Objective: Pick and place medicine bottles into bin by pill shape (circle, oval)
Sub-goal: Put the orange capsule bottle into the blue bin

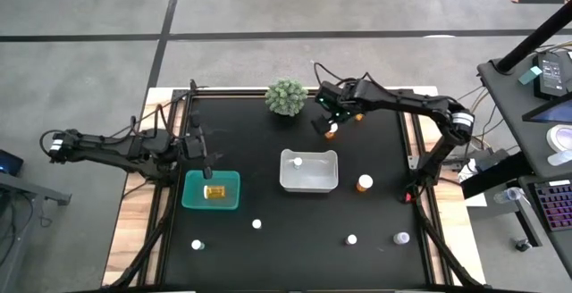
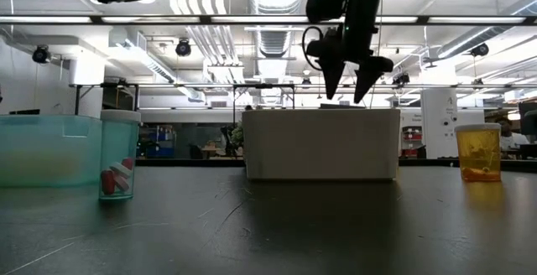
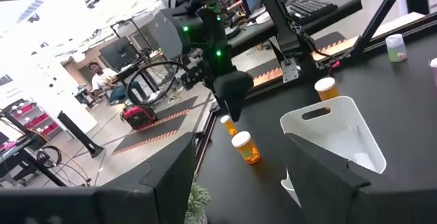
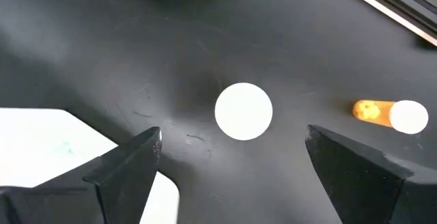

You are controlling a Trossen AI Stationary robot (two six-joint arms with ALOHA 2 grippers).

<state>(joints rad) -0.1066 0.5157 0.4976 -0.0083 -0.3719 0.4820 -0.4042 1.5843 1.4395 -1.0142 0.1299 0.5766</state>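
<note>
teal bin [image 1: 189,196] holds an amber bottle [image 1: 214,191]; white bin [image 1: 309,180] holds a white-capped bottle [image 1: 298,161]; right hand [image 1: 327,121] released above another amber bottle [image 1: 332,131]; left hand [image 1: 206,163] can't tell

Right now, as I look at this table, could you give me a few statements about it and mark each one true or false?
1. The right tool hangs open above an upright bottle with a white cap. True.
2. The teal bin holds no bottle. False: an amber bottle lies in it.
3. The green spiky plant sits at the table's far edge. True.
4. The white bin is stacked inside the teal one. False: they stand apart, side by side.
5. The left tool carries a bottle. False: it is above the teal bin with nothing between its fingers.
</note>
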